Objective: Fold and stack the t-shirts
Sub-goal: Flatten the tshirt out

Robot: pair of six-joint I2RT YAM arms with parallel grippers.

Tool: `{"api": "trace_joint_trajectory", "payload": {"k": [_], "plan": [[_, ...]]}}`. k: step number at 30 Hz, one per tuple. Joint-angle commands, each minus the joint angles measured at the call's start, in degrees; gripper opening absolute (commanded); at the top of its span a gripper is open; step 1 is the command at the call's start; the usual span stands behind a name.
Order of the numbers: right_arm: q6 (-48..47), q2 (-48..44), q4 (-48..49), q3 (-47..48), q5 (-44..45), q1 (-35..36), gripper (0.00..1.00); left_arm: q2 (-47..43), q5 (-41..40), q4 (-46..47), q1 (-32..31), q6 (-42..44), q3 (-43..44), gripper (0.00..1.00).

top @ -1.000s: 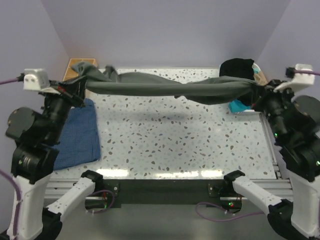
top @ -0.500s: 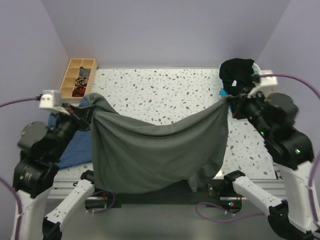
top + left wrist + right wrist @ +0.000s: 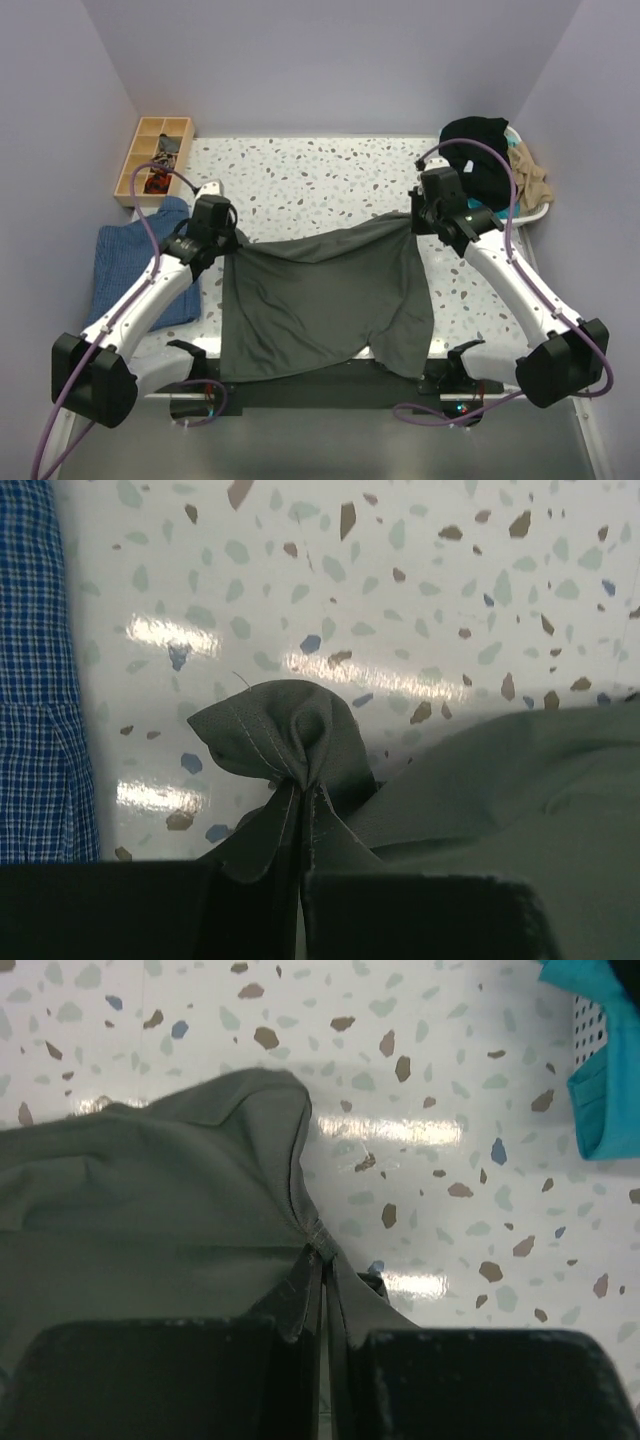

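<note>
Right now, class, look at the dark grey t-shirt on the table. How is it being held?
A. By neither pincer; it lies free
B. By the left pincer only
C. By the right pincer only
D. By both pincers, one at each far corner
D: the left pincer and the right pincer are each shut on a bunched corner of the dark grey t-shirt, which lies spread between them.
</note>
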Motion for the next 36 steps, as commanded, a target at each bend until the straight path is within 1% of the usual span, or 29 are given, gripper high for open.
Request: {"api": "trace_joint_trajectory", "payload": {"k": [1,4,6,7,12,14,15,16,17,19,20,21,23,24,26,27,28,29,30,31,32,33,34,36], "plan": [[-0.33,1.04,7.59,3.69,6.22,-0.20,0.00,-1.10,-8.27,9.03,-0.05,-1.04,2.48,0.00],[-0.95,4.11,6.63,6.15,5.62,-0.20,0.00,0.22,-8.72,11.23,-0.05,0.11,4.06,0.00],[-0.43,5.52,4.96,6.59,1.40,-0.12,0.00,1.71,-7.05,10.36,-0.05,-0.16,4.42,0.00],[-0.16,5.61,2.08,6.77,0.00,-0.03,0.00,2.06,-6.70,9.22,-0.05,-0.94,4.42,0.00],[2.03,0.80,-4.62,2.47,-9.13,0.15,0.00,-0.13,0.33,5.62,-0.13,-2.53,-0.76,0.00],[3.61,-0.53,-6.03,-0.16,-9.42,0.15,0.00,-0.66,1.04,4.56,-0.14,-2.88,-2.78,0.00],[4.06,-0.80,-6.39,-0.96,-8.11,0.15,0.05,-0.57,0.78,4.21,-0.14,-2.88,-3.83,0.05],[4.41,-0.80,-6.39,-1.75,-6.10,0.23,0.15,-0.31,0.52,4.20,-0.14,-2.97,-4.28,0.35],[5.54,-0.54,-6.74,-2.54,-3.73,0.15,0.32,0.82,-0.27,4.12,-0.05,-2.79,-4.28,0.53],[5.99,0.42,-6.57,-2.55,2.23,0.15,0.40,2.32,-1.94,3.06,-0.13,-3.93,-2.71,0.79],[6.78,0.60,-6.83,-1.41,4.01,0.15,0.52,3.72,-2.99,2.63,-0.05,-4.02,-1.92,0.84],[7.13,0.87,-6.92,-0.79,5.94,0.23,0.56,4.26,-3.96,1.92,-0.05,-4.37,0.09,0.86],[7.57,1.39,-5.95,1.39,9.71,0.15,0.60,4.61,-6.59,2.09,-0.05,-4.38,1.69,0.96],[7.66,1.57,-5.69,2.02,10.52,0.15,0.63,4.61,-7.39,2.62,-0.05,-4.03,3.08,0.97],[7.14,3.14,-3.94,4.03,12.10,0.15,0.63,4.79,-8.62,5.76,-0.05,-2.11,4.32,1.00],[7.05,3.94,-3.15,4.48,12.29,0.06,0.64,5.31,-8.54,7.26,-0.05,-1.22,5.46,1.00],[6.79,5.16,-0.70,4.92,11.85,0.06,0.66,6.10,-8.19,8.85,-0.05,-0.34,6.08,1.00],[6.09,8.39,0.02,6.23,10.63,-0.03,0.66,8.55,-7.06,11.21,-0.05,0.71,6.87,1.00],[6.17,10.52,0.37,7.11,9.75,-0.12,0.66,10.40,-6.44,11.67,-0.05,0.90,8.97,1.00],[5.56,12.54,2.20,8.25,8.00,-0.12,0.66,14.07,-5.82,12.11,-0.05,1.07,10.03,1.00],[5.38,14.39,2.92,8.96,6.24,-0.38,0.66,15.93,-4.68,12.64,-0.05,1.07,11.00,1.00],[5.64,18.49,3.45,9.58,3.70,-0.38,0.64,17.87,-3.98,13.25,-0.05,1.07,12.14,1.00],[6.16,20.10,5.28,10.02,2.63,-0.47,0.63,21.11,-3.27,13.95,-0.05,1.07,12.59,1.00],[6.17,24.48,8.01,10.37,-1.57,-0.64,0.63,23.94,-0.82,15.45,-0.05,0.72,12.59,1.00]]}}
